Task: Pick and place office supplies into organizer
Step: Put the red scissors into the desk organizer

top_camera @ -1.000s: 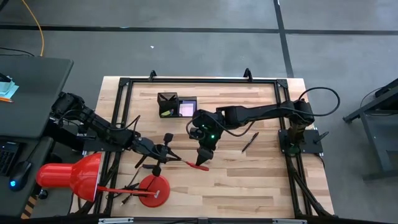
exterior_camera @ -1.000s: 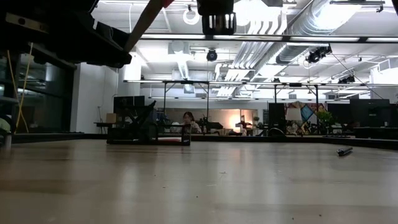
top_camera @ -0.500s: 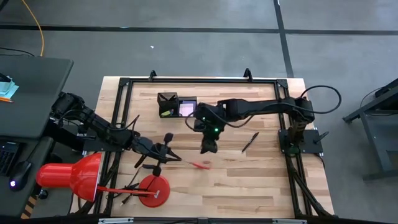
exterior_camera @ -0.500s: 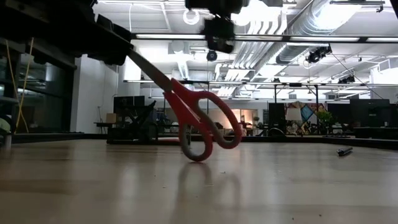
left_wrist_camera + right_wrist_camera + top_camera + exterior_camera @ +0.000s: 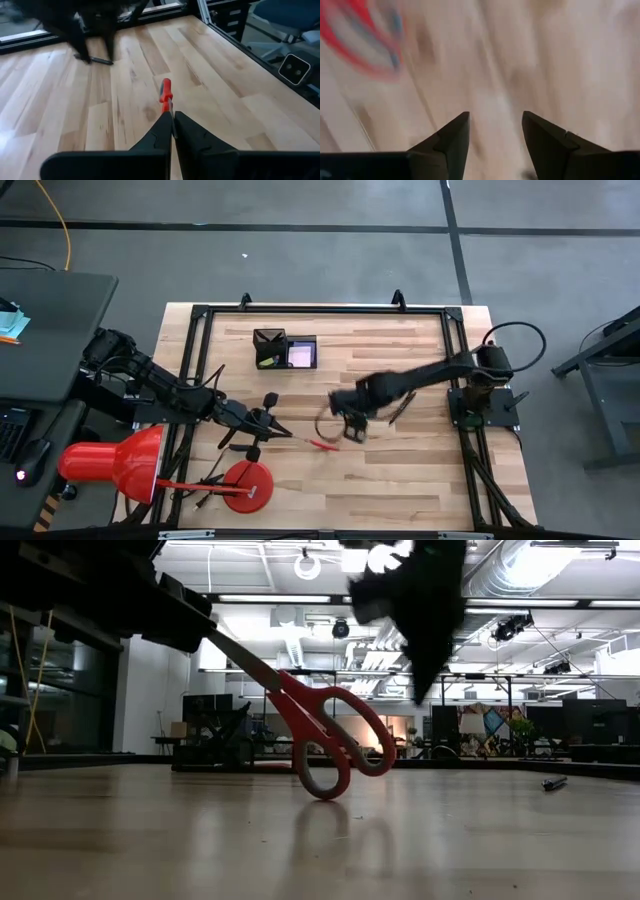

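Left gripper (image 5: 172,120): fingers pinching the blades of the red-handled scissors (image 5: 322,444).
Right gripper (image 5: 492,131): fingers spread, empty, above bare planks.
Organizer (image 5: 285,350): black box, far edge.
Pen (image 5: 402,408): slim, black.
Lamp (image 5: 130,463): red, beside left arm.

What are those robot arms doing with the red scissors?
The left gripper has its fingers shut on the blade end of the red scissors, holding them tilted so the handles hang near the wooden table. The right gripper is close beside the handles with its fingers apart and empty. The black organizer sits toward the back, and a black pen lies on the table.
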`<state>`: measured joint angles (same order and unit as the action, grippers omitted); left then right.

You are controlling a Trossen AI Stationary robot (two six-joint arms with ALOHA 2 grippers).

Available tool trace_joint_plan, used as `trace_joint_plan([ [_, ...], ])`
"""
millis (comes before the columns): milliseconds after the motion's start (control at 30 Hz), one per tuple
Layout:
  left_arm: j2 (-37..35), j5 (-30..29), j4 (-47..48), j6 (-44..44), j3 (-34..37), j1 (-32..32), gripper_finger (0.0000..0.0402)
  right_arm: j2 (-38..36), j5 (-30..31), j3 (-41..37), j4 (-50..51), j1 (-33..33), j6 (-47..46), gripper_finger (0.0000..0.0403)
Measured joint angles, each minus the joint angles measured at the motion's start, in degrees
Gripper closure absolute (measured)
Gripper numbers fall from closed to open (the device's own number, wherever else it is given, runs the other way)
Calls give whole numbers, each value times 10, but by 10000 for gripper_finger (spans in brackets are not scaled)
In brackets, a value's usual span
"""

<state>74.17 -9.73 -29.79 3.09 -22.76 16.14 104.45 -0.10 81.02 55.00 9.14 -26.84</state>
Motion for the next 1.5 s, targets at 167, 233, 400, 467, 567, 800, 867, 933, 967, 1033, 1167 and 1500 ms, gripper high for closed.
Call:
trace_joint_plan([
  [167,0,-2,12,-9,0,0,401,0,44,-92,-18,62,-66,230],
  [233,0,-4,10,-9,0,0,401,0,51,-131,-92,87,-78,234],
  [400,0,-4,8,-14,0,0,401,0,63,-193,-221,145,-75,247],
  [467,0,-4,9,-17,0,0,401,0,102,-207,-258,167,-76,253],
  [567,0,-4,9,-19,0,0,401,0,146,-225,-305,190,-106,259],
  [800,0,-4,8,-21,0,0,401,3,233,-242,-411,209,-124,252],
  [867,0,-4,8,-21,0,0,401,3,249,-250,-455,214,-106,241],
  [933,0,-4,8,-21,0,0,401,3,258,-257,-472,215,-106,229],
  [967,0,-4,8,-21,0,0,401,3,266,-258,-469,213,-108,222],
  [1033,0,-4,9,-21,0,0,401,6,281,-258,-472,211,-112,207],
  [1167,0,-4,8,-20,0,0,401,16,288,-258,-482,201,-112,183],
  [1500,0,-4,8,-20,0,0,401,55,266,-258,-574,190,-42,188],
])
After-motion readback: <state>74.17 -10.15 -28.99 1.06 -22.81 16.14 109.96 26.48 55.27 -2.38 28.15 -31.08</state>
